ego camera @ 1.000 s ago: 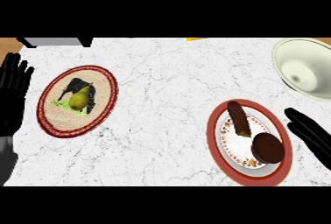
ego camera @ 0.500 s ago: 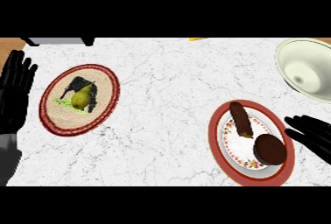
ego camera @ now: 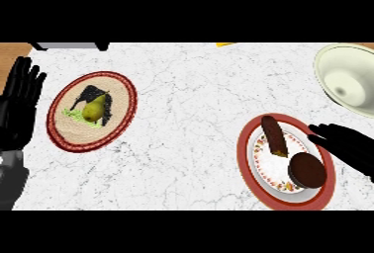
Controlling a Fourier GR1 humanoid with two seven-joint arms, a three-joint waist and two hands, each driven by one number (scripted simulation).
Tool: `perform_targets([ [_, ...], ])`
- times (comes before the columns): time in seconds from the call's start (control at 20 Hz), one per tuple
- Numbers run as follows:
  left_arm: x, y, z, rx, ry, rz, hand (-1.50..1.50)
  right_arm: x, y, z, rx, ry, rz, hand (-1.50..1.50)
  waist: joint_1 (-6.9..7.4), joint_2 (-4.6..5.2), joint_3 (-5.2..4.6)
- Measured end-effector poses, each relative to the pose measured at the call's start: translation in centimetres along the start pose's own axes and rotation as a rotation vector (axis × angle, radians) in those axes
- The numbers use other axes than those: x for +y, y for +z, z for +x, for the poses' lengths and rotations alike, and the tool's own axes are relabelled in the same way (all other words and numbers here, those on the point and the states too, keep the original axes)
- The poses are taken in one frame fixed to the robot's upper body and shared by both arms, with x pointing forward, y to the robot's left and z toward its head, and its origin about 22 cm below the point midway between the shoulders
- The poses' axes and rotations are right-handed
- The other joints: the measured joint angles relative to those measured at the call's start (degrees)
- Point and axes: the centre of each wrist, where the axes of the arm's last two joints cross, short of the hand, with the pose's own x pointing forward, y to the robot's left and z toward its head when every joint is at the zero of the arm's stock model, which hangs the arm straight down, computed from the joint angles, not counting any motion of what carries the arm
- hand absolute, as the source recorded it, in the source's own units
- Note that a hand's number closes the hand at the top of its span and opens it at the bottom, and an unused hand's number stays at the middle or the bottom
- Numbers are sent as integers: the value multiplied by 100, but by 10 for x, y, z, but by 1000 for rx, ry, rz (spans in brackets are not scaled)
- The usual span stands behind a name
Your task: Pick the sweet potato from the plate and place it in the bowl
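The sweet potato point(ego camera: 274, 136) is a dark brown, elongated piece with an orange cut end, lying on the red-rimmed plate point(ego camera: 252, 170) beside a round chocolate sandwich cookie point(ego camera: 307, 170). The pale bowl point(ego camera: 349, 79) stands apart at the tabletop's point(ego camera: 190, 99) far right. A woven plate point(ego camera: 66, 133) at left holds a pear point(ego camera: 93, 109). The right robot hand point(ego camera: 349, 143) hovers open over the plate's right edge; the left robot hand point(ego camera: 18, 106) rests open at the left edge

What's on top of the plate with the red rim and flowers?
On the plate lie a long brown sweet potato and a round dark cookie-like thing. The right hand covers its right edge.
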Motion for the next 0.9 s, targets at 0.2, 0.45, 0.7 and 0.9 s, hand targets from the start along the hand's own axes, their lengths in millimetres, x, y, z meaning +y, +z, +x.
perform_targets([
  [0.2, 0, -6, 3, -3, -10, 9, 0, 12, -16, -5, 11, 5, 16, -150, -4, 1, 1],
  [0.45, 3, -7, 7, -3, -5, 3, 0, 29, -41, -18, 32, -14, 27, -150, 13, 2, 1],
  [0.7, -3, -2, 9, -3, -9, 1, 0, 45, -62, -37, 63, -17, 41, -150, 16, 3, 3],
  [0.9, 2, 1, 4, 1, -9, -1, 0, 56, -72, -48, 62, -22, 35, -150, 6, 2, 3],
])
